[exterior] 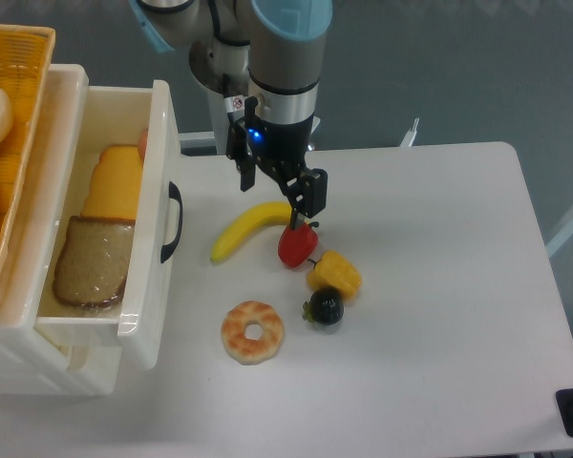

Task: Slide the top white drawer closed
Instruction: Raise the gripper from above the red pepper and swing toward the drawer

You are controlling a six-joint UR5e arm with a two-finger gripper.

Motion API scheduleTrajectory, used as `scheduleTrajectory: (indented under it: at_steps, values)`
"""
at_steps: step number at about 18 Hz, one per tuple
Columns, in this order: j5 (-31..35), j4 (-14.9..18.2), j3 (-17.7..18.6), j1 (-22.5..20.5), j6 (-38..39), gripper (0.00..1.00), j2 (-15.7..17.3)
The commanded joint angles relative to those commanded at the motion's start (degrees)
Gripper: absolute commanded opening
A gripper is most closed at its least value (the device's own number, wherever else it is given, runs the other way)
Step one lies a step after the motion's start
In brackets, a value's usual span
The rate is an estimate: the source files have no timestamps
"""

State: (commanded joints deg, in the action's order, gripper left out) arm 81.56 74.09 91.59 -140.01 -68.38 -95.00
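The top white drawer (159, 286) stands pulled out to the right from the white cabinet at the left. Its black arched handle (173, 221) faces the table. Inside lie a slice of brown bread (91, 262), a yellow cheese wedge (115, 181) and an orange item at the far end. My gripper (280, 187) hangs over the table to the right of the drawer front, above the banana's right end. Its jaws stand apart with nothing between them. It is well clear of the handle.
On the table lie a banana (244, 232), a red pepper (296, 245), a yellow piece (335, 274), a dark round fruit (326, 307) and a donut (252, 331). An orange wicker basket (14, 105) sits on top of the cabinet. The lower white drawer front (48, 367) shows below.
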Motion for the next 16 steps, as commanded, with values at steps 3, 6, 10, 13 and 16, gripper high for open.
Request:
scheduleTrajectory:
  at_steps: [3, 6, 10, 13, 16]
  values:
    - [1.32, -0.88, -0.44, 0.18, 0.53, 1.0, -1.4]
    - [1.67, -1.58, -0.36, 0.53, 2.81, 1.0, -2.64]
    - [2.37, -2.2, -0.18, 0.53, 10.25, 1.0, -5.19]
    - [3.42, -2.73, -0.09, 0.44, 14.5, 1.0, -6.59]
    - [8.07, -2.55, 0.08, 0.53, 15.47, 1.0, -8.09]
